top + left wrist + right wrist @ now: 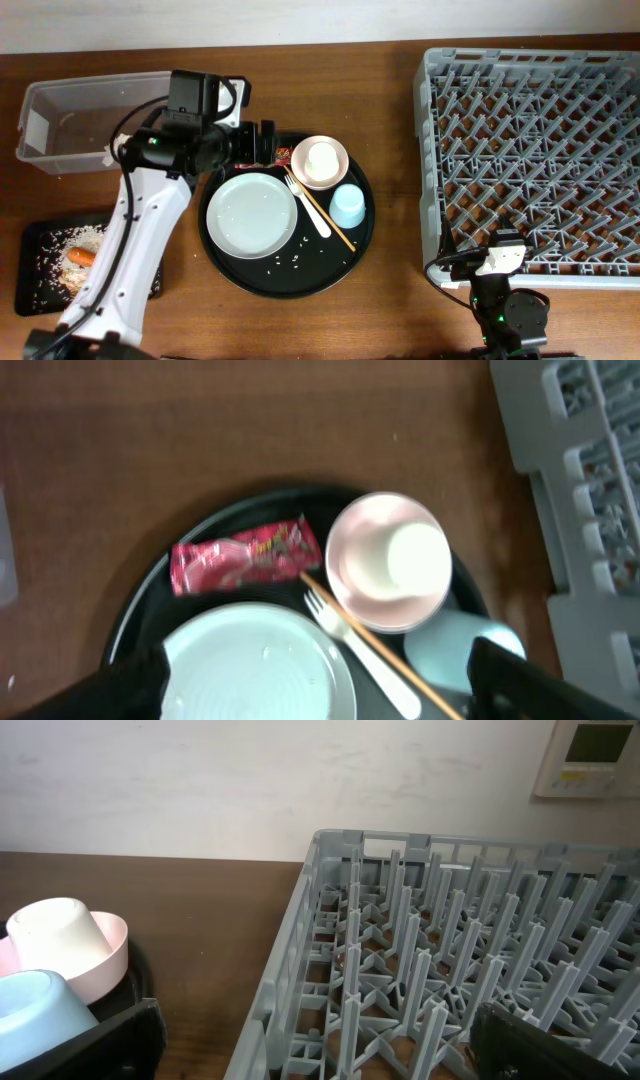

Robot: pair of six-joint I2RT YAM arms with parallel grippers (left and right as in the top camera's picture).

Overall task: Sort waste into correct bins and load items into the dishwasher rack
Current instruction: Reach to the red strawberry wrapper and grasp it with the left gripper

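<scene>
A red snack wrapper (245,555) lies at the back left of the round black tray (225,265), beside my open, empty left gripper (265,143). The pale grey plate (252,215) lies under that gripper in the left wrist view (260,665). A pinkish-white bowl (320,162) holds a small white cup (415,555). The white fork (308,205), a chopstick (330,222) and the light blue cup (348,207) lie to the right of the plate. My right gripper (320,1055) is open and empty at the front left corner of the grey dishwasher rack (530,150). No tissue shows.
A clear tub (70,125) stands at the back left. A shallow black tray (40,270) at the front left holds white rice and an orange carrot (80,257). The round tray's front is bare.
</scene>
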